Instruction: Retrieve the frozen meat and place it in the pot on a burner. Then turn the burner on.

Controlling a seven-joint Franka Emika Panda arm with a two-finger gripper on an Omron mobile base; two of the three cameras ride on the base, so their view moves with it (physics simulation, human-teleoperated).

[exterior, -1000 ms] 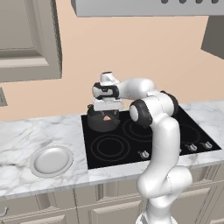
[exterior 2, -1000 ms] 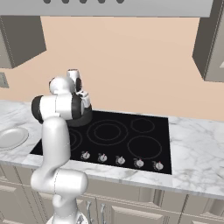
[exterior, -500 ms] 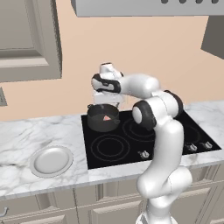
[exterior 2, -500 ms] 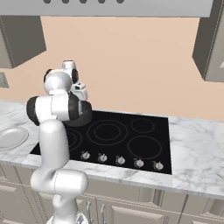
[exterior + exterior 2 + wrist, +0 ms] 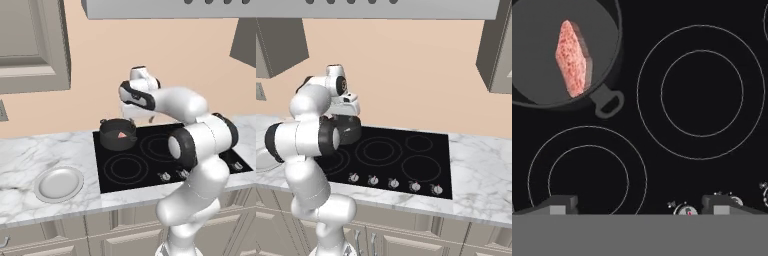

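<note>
Hand (image 5: 639, 202) hangs above the hob with its fingertips (image 5: 559, 204) wide apart and nothing between them. The frozen meat (image 5: 573, 57) lies inside the pot (image 5: 118, 134), which sits on the rear left burner of the hob (image 5: 406, 160). What remains, I judge, is the burner knob. The risk lies in picking the wrong one from the row of knobs (image 5: 393, 184) along the front edge, heating a bare ring. A careless descent could also clip the pot's side handle (image 5: 608, 103) and shove it off its ring.
</note>
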